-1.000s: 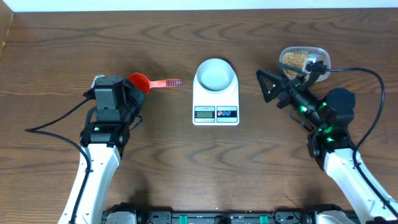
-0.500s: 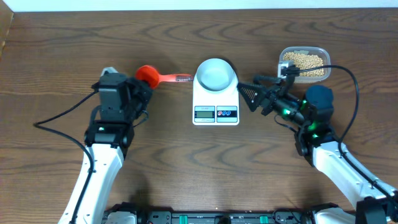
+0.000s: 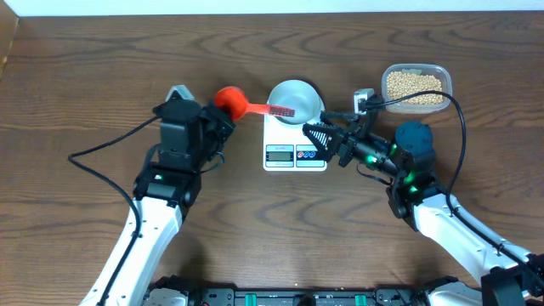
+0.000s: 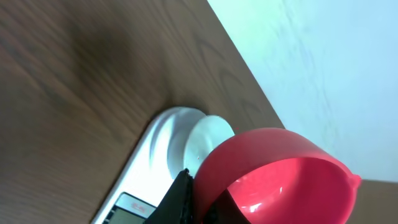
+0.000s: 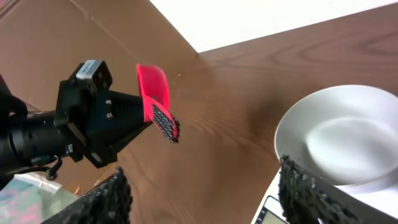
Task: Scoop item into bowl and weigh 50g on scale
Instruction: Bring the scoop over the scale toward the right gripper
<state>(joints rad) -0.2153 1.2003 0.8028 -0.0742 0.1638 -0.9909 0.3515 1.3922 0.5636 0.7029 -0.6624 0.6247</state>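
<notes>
The left gripper (image 3: 218, 117) is clamped on the rim of a red scoop's cup. The cup sits left of the scale (image 3: 294, 134), and the handle reaches right so that its perforated end lies over the rim of the bowl (image 3: 296, 100). In the left wrist view, the scoop cup (image 4: 280, 171) fills the lower right, with the bowl (image 4: 208, 134) and scale (image 4: 152, 165) behind it.

The bowl stands on the rear part of the scale platform. The display and three buttons face the front edge.

The right gripper (image 3: 323, 140) hovers at the right front corner of the scale. Its fingers (image 5: 109, 199) are spread wide apart with nothing between them.

The beans (image 3: 414, 85) lie in a clear tub (image 3: 447, 85) at the right rear of the wooden table (image 3: 85, 68), well apart from the bowl.
</notes>
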